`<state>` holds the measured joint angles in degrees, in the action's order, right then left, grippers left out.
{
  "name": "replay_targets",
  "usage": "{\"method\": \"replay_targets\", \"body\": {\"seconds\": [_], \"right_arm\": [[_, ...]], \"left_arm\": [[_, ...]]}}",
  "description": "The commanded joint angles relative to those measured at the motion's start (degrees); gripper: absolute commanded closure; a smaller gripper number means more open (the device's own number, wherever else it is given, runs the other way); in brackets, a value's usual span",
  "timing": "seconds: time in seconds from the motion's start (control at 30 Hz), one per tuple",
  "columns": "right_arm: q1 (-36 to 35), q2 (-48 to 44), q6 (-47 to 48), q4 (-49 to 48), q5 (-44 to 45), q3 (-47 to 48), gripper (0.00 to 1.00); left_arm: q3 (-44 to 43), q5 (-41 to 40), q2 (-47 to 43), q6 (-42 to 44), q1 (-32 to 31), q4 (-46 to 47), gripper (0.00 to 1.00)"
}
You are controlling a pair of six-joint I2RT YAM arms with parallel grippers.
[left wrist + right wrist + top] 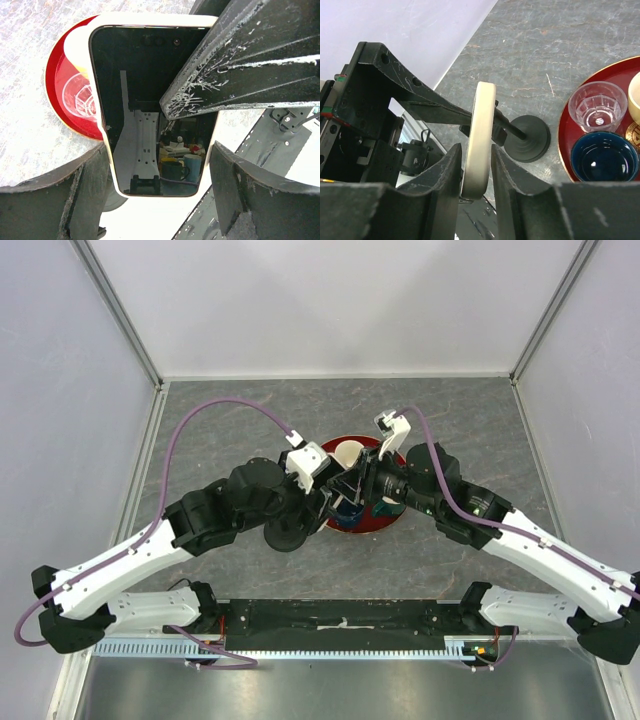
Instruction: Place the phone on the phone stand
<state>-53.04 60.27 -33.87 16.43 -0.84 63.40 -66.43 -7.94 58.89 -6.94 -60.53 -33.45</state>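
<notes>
The phone (140,75) has a black screen and a pale rim and is held in the air between both arms. In the left wrist view its screen faces the camera. My left gripper (160,150) has a fingertip against each long side of its lower end. My right gripper (476,147) is shut on its two faces, and the phone (482,130) shows edge-on there. A right finger (240,55) crosses the screen's upper right. The black phone stand (532,142) stands on the table just behind the phone, its stem reaching toward the phone's back. Both grippers meet over the tray's left edge (345,492).
A red tray (566,145) lies right of the stand and holds a clear glass (597,105), a dark blue cup (604,157) and a cream cup (635,92). The tray (385,525) sits mid-table. White walls enclose the table on three sides.
</notes>
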Motion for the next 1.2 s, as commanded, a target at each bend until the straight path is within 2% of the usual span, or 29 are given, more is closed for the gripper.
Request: {"method": "replay_targets", "body": {"seconds": [0.0, 0.07, 0.1, 0.13, 0.17, 0.2, 0.23, 0.3, 0.33, 0.47, 0.57, 0.73, 0.8, 0.93, 0.97, 1.0, 1.07, 1.1, 1.17], "right_arm": [[-0.1, -0.3, -1.2, -5.3, -2.4, -1.2, 0.72], [-0.1, -0.9, -1.8, -8.2, -3.4, -2.4, 0.85], [-0.1, -1.9, -1.9, -9.1, -4.0, -3.7, 1.0], [-0.1, -2.3, -2.0, -10.6, -4.1, -4.2, 1.0], [-0.1, -2.8, -1.9, -11.3, -4.2, -4.7, 1.0], [-0.1, -3.7, -1.6, -12.0, -4.9, -5.3, 1.0], [-0.1, -4.2, -1.4, -13.3, -5.2, -5.6, 1.0], [-0.1, -5.9, -0.3, -14.7, -5.7, -6.5, 1.0], [-0.1, -6.8, 0.1, -15.6, -5.7, -7.0, 1.0], [-0.1, -12.3, 1.3, -18.8, -6.6, -11.2, 1.0], [-0.1, -15.6, 2.3, -23.3, -11.0, -14.1, 1.0], [-0.1, -19.0, 2.2, -31.5, -20.5, -16.5, 1.0], [-0.1, -20.1, 1.0, -35.3, -21.7, -17.5, 1.0], [-0.1, -21.3, 0.6, -35.9, -20.7, -17.6, 1.0], [-0.1, -21.3, 0.7, -35.6, -20.5, -17.4, 1.0], [-0.1, -21.2, 0.7, -35.7, -20.6, -17.3, 1.0], [-0.1, -21.2, 0.6, -36.6, -20.6, -17.5, 1.0], [-0.1, -21.3, 0.5, -37.1, -20.1, -17.8, 1.0], [-0.1, -21.8, 0.1, -38.2, -19.5, -19.0, 1.0]], "left_arm": [[-3.7, 1.2, -1.7, 1.6, -0.6, 2.3, 0.98], [-3.8, 3.2, -2.4, 1.1, -0.6, 1.6, 0.98], [-3.9, 3.3, -2.8, 0.5, -0.6, 1.4, 0.95], [-4.1, 3.5, -3.1, -0.2, -0.6, 1.1, 0.88], [-4.3, 4.2, -4.0, -1.3, -0.6, 0.4, 0.74], [-4.5, 4.8, -4.6, -1.8, -0.6, 0.2, 0.66], [-4.5, 5.3, -5.2, -2.5, -0.6, 0.1, 0.53], [-3.8, 5.5, -7.9, -6.0, -0.5, 0.3, 0.36], [-3.3, 5.7, -9.1, -8.5, -0.5, 0.8, 0.24], [0.5, 9.0, -15.8, -13.5, -0.4, 5.5, 0.01], [2.4, 12.8, -18.3, -16.1, -0.4, 6.9, 0.0], [2.4, 18.1, -15.7, -16.9, -0.3, 7.3, 0.0], [4.1, 23.5, -15.3, -16.8, -0.3, 10.9, 0.0], [5.9, 31.0, -13.5, -16.8, -0.3, 14.6, 0.03], [5.8, 31.4, -13.1, -16.7, -0.3, 14.6, 0.06], [5.7, 31.8, -12.8, -16.6, -0.3, 14.5, 0.13], [6.0, 32.2, -12.0, -16.5, -0.3, 14.7, 0.21], [6.1, 32.3, -11.9, -16.6, -0.3, 14.9, 0.3], [6.3, 32.3, -11.6, -16.9, -0.3, 15.7, 0.37]]}}
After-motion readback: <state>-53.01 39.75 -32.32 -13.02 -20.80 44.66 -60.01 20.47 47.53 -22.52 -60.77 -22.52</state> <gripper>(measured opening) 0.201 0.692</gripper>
